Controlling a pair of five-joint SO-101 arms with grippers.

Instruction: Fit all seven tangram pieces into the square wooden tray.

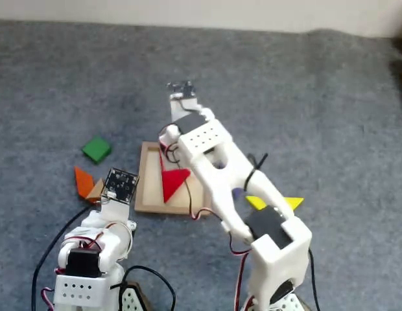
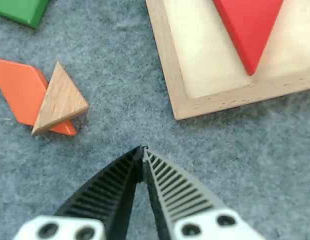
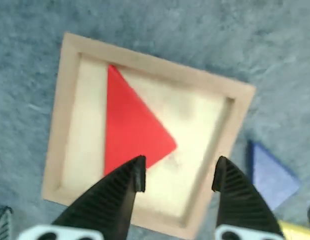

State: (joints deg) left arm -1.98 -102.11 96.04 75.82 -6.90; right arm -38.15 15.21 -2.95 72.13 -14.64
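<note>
Right gripper (image 3: 177, 175): fingers (image 3: 126, 182) are standing well apart, gripping nothing. It is hanging above the near side of the square wooden tray (image 3: 62, 115). Probable reason: an open gripper poised over the tray suits a release or a nudge, not a carry.

- Directly beneath, the red triangle (image 3: 127, 125) is lying flat inside the tray, long edge clear of the left wall, leaving the other half of the floor bare for further pieces.
- Just outside the tray's right rim, the blue triangle (image 3: 270, 175) is lying on the grey cloth, with a yellow piece (image 1: 293, 203) near it. Both are close to this arm, likely its next pickings.

Left gripper (image 2: 143, 150): fingers (image 2: 115, 185) are pressed together, empty, hanging low over the cloth just off the tray's corner.

- Near it, a wooden triangle (image 2: 60, 100) is lying partly across an orange parallelogram (image 2: 17, 90). The overlap makes a clean grasp awkward.
- Farther out, a green piece (image 2: 20, 10) is sitting alone.

Judgement: early in the task, with one piece seated.
</note>
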